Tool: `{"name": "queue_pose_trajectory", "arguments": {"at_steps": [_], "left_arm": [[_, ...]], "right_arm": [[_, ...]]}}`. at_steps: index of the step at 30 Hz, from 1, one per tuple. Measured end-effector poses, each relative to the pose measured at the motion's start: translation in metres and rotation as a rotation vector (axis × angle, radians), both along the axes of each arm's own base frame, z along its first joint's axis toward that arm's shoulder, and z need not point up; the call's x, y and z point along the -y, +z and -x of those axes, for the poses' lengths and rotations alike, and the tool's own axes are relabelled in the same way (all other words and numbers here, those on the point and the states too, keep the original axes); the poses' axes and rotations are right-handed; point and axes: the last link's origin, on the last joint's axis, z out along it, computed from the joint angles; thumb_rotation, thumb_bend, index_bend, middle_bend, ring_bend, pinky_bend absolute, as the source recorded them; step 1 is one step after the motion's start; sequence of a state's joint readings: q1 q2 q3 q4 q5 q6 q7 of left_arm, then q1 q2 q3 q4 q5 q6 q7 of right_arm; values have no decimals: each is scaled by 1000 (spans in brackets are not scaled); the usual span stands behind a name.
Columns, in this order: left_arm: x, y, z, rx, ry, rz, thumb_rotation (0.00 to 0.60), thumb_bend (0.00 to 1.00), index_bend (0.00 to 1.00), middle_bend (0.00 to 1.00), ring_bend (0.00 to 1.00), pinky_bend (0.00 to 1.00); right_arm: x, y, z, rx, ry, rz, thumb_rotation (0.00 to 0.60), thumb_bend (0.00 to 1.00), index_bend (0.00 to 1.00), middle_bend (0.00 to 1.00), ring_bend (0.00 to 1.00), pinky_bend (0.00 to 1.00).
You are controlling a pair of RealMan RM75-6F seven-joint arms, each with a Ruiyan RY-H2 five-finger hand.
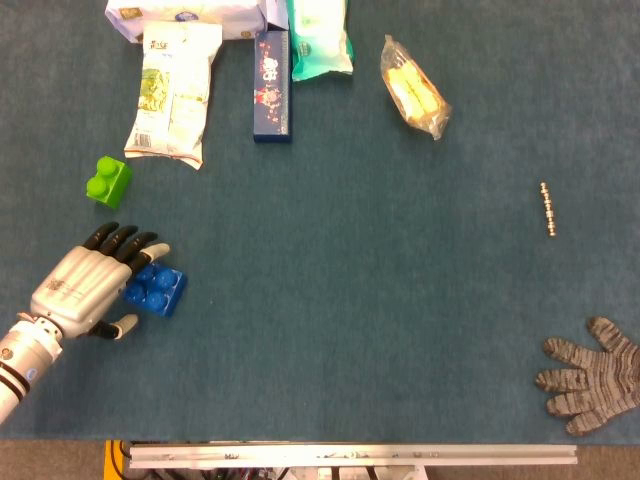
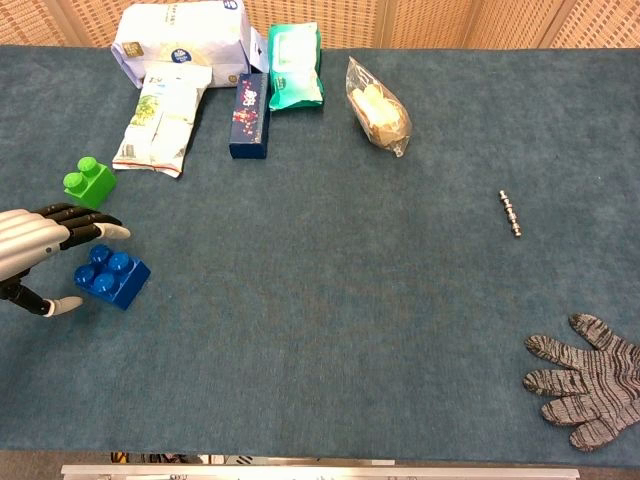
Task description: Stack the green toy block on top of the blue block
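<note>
My left hand [image 1: 88, 288] hovers at the blue block [image 1: 155, 288], fingers spread wide, holding nothing. I judge I'm moving in to grasp it. Green block [image 1: 108, 181] sits just beyond, near the table's [image 1: 350, 300] left edge, unstacked. Right hand out of sight.

The head view looks almost straight down on the table [image 1: 330, 330] from well above. The chest view sits lower, seemingly tilted forward, catching a wicker backdrop [image 2: 420, 20] beyond the far edge. Both share the whole tabletop.
</note>
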State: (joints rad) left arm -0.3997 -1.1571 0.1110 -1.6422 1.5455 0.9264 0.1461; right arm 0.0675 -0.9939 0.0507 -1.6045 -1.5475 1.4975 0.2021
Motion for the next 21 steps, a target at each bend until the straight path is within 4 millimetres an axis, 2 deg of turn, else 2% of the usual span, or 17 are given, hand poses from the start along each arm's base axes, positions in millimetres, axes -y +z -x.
{"name": "queue_pose_trajectory", "arguments": {"at_steps": [7,11,13,21], "left_arm": [[0,-9,1,-2,3,22,600,293,115,105,51,31],[-3,-14,0,4,-9,17,600,292,175,173,104,33],[-4,-16,0,7,-16,13,600,293,220,233,144,53],[-12,-23,-1,12,-63,-5,600,293,360,357,250,124]], "right_arm": [[-1,1,1,0,-3,2,600,226,163,250,65,109],[-1,1,1,-1,-4,3,600,226,163,250,65,109],[-1,1,2,-1,-5,3,600,226,163,250,65,109],[-3,2,3,0,-8,6,600,226,163,250,65,109]]}}
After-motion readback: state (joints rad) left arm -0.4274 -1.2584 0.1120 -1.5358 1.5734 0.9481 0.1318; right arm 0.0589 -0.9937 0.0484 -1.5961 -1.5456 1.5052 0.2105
